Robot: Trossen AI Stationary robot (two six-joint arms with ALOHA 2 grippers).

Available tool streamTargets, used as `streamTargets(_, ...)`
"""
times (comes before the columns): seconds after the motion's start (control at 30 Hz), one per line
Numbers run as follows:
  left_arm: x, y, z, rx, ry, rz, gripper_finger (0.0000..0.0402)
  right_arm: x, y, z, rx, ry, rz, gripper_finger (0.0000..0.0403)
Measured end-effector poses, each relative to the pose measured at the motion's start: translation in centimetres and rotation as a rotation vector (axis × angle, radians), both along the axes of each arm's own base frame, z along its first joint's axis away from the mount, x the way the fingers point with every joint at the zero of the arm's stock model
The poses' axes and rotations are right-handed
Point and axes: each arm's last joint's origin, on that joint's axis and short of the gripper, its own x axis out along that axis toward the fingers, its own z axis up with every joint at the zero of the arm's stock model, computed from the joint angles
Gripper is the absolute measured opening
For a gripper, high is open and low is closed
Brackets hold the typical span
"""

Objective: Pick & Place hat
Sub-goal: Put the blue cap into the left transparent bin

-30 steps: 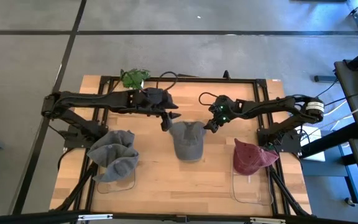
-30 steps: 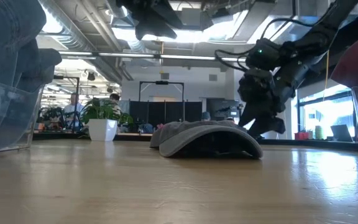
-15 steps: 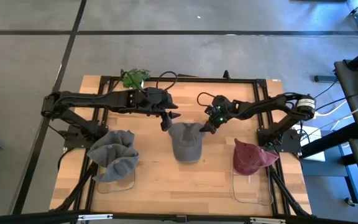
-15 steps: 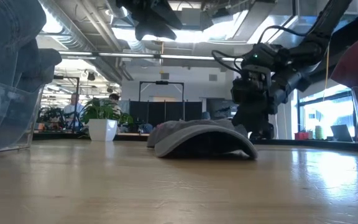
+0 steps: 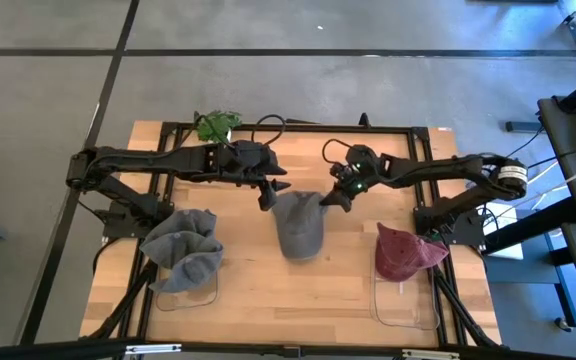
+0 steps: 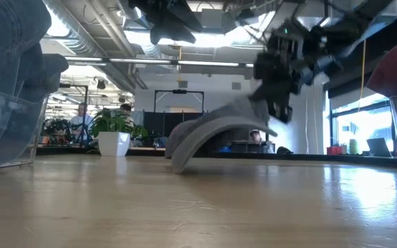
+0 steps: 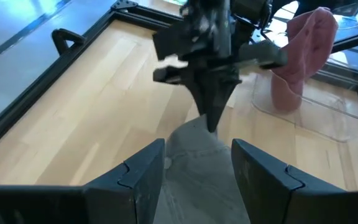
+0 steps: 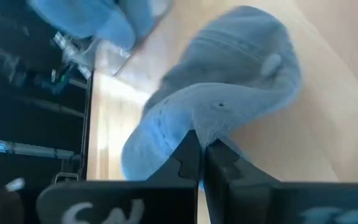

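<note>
Lying mid-table with one edge raised, the grey hat [image 5: 299,226] is pinched at its back-right rim by the right gripper [image 5: 334,198], whose fingers are clenched on a fold of the fabric (the right wrist view shows the two dark fingertips [image 8: 197,163] pressed together with cloth between them). From the low view the hat [image 6: 211,134] arches up off the wooden table [image 6: 198,207], its near edge touching the boards while the far side hangs lifted from the right gripper [image 6: 276,110] above it. Just on the other side of the hat, the left gripper [image 5: 265,197] hovers over its back-left edge with its fingers spread apart and nothing between them; the left wrist view looks down past these open fingers [image 7: 143,171] onto the grey hat [image 7: 199,168] and across to the right gripper [image 7: 213,122] holding the cloth. Farther out, a blue-grey hat [image 5: 183,250] sits heaped on a clear holder [image 5: 183,296] at the table's front-left, and a dark red hat [image 5: 405,251] rests on another clear holder [image 5: 405,302] at the front-right, both well apart from the grey one. A small green plant [image 5: 215,125] stands at the table's back-left edge. Beyond the table, in the low view, a person [image 6: 83,122] shows in the room behind.
</note>
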Motion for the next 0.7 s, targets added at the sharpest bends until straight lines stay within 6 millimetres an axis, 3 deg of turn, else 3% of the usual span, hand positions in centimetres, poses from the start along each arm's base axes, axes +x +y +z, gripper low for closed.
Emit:
streamTargets(0.2, 0.1, -0.1, 0.3, 0.022, -0.027, -0.021, 0.0182, 1.4, 1.2, 6.2, -0.230, 0.052, 0.132, 0.0004)
streamTargets(0.33, -0.3, -0.1, 2.0, 0.032, -0.084, -0.022, 0.0182, 1.8, 2.3, 11.2, -0.379, 0.093, 0.209, 0.0004)
streamTargets(0.53, -1.6, -0.2, 4.6, 0.047, -0.168, -0.009, 0.0182, 1.1, 4.9, 18.2, -0.588, 0.111, 0.277, 0.0004)
streamTargets(0.7, -2.0, -0.4, 5.5, 0.032, -0.235, -0.052, 0.0184, -0.1, 7.4, 22.2, -0.648, 0.061, 0.372, 0.0004)
